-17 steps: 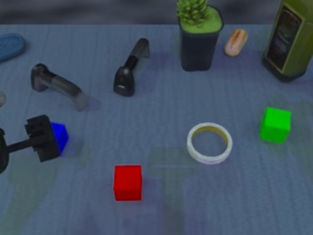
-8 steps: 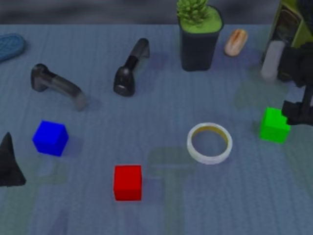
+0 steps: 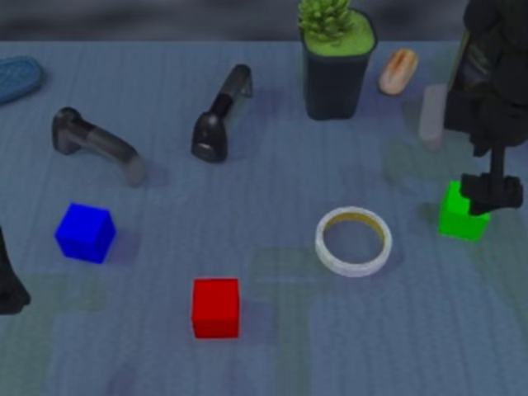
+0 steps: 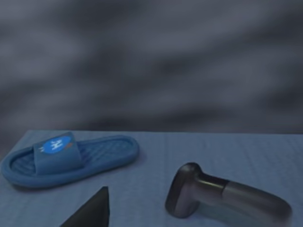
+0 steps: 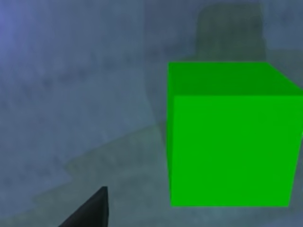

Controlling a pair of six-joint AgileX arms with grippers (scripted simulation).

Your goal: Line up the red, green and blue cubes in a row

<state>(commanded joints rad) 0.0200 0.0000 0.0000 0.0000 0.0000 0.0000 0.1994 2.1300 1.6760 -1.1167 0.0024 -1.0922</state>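
Reaching down from the table's (image 3: 272, 363) far right, my right arm hangs its gripper (image 3: 488, 191) over the green cube (image 3: 459, 219), which sits square-on; whether its fingers grip, I cannot tell. Left arm parked at left edge.

Open middle and near edge; clutter along the far edge and the right side.

The table (image 3: 272, 173) lies bare between the blue cube (image 3: 84, 232), red cube (image 3: 215, 307) and tape ring (image 3: 354, 240), all well apart, and along the whole near edge. The far edge is crowded: slipper (image 3: 18, 77), two scanners (image 3: 95, 144) (image 3: 220, 115), plant pot (image 3: 337, 70), bread roll (image 3: 398, 70) and bottle (image 3: 469, 58), with a gap between the second scanner and the pot. The right gripper (image 3: 490, 188) stands over the green cube (image 3: 459, 214), blocking that side from above. The ring lies near that cube on its left. The left gripper (image 3: 10, 285) sits at the left edge, near the blue cube.
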